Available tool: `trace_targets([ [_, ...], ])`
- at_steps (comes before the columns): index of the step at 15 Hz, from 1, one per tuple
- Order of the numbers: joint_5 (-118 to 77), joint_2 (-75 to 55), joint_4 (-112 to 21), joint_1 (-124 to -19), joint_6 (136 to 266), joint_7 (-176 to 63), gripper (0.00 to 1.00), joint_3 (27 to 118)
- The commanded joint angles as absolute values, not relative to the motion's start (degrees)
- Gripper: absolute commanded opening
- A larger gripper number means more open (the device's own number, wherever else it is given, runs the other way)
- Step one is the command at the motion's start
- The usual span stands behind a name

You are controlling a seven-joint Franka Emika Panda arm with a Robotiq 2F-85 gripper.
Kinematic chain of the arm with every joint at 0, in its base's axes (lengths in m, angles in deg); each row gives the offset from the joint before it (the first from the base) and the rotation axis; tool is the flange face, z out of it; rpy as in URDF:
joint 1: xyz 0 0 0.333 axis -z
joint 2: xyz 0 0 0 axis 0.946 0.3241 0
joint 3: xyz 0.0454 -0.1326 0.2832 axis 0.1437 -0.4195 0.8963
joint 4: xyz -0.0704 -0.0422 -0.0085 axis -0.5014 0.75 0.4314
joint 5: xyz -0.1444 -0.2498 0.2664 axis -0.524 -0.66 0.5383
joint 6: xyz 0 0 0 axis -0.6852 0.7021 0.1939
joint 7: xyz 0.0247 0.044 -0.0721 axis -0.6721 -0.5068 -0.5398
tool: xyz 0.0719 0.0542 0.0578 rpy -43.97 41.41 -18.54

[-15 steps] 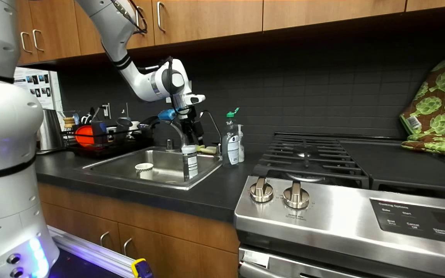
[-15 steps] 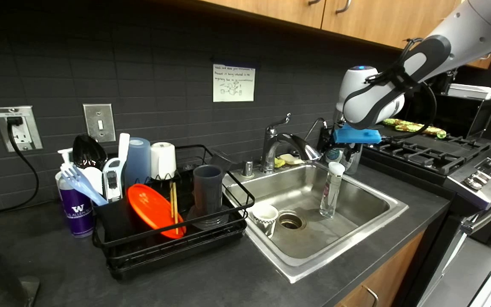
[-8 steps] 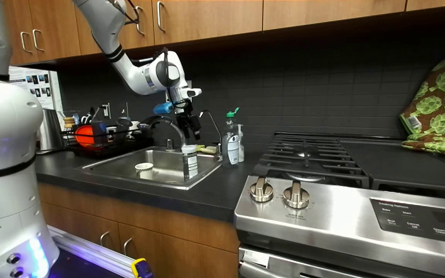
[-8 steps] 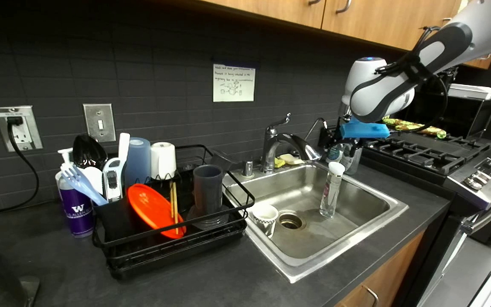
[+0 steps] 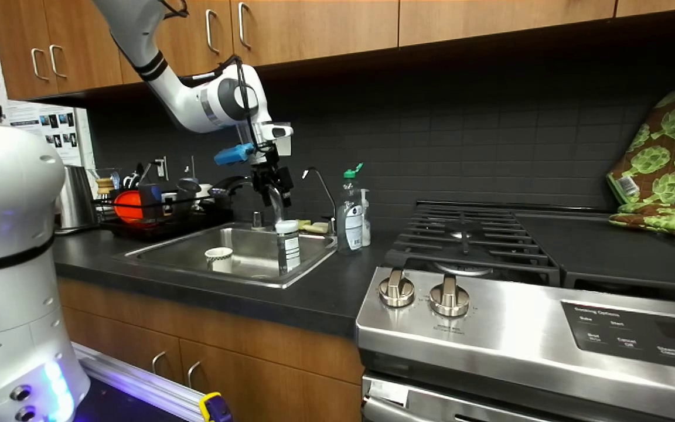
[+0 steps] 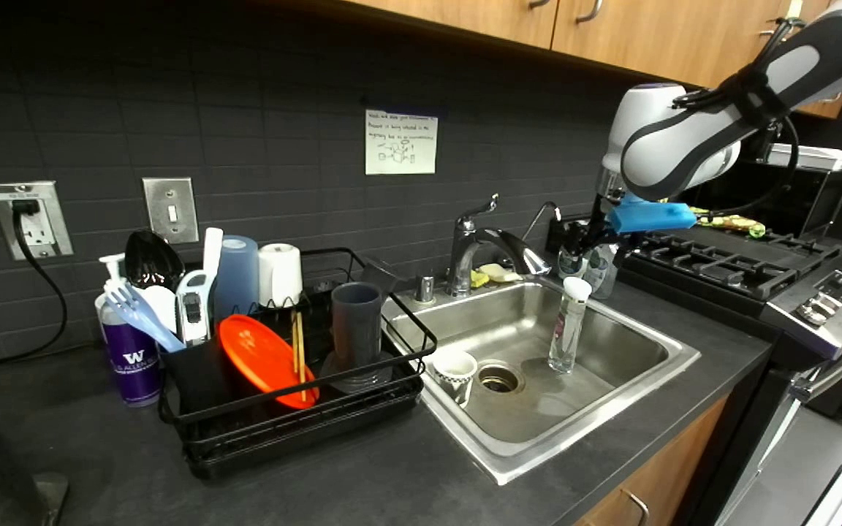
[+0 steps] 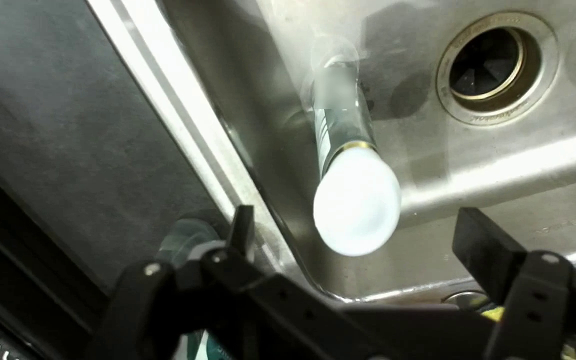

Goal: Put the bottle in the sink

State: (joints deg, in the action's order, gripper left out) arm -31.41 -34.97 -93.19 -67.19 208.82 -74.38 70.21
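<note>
The bottle, slim and see-through with a white cap, stands upright in the steel sink in both exterior views (image 5: 289, 252) (image 6: 567, 329). The sink (image 6: 531, 418) is sunk in the dark countertop, with the curved faucet (image 6: 498, 235) behind it. My gripper (image 5: 279, 196) is open and empty, above the bottle and apart from it. In the wrist view the gripper's two fingertips (image 7: 358, 227) stand wide apart, and the bottle's white cap (image 7: 356, 202) shows between them, farther down. In an exterior view the gripper (image 6: 574, 237) is partly dark and hard to make out.
A checkered white cup (image 6: 454, 371) stands in the sink near the drain (image 6: 500, 378). The soap bottle with the green top (image 5: 350, 220) stands right of the sink. A black dish rack (image 6: 304, 431) and a stove (image 5: 460, 346) flank the sink. Cabinets (image 5: 314, 29) hang above.
The open gripper has moved up and leftward in one exterior view, and rightward in the other. The bottle, cup and sink have not moved.
</note>
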Motion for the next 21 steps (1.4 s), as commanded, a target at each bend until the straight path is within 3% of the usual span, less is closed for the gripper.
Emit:
trace_targets([
  [1,-29.2,-41.2,-96.9,-66.2,205.7,-68.6,1.00,71.5],
  [21,-24.3,-59.3,-107.3,-67.3,194.0,-55.0,1.00,74.2],
])
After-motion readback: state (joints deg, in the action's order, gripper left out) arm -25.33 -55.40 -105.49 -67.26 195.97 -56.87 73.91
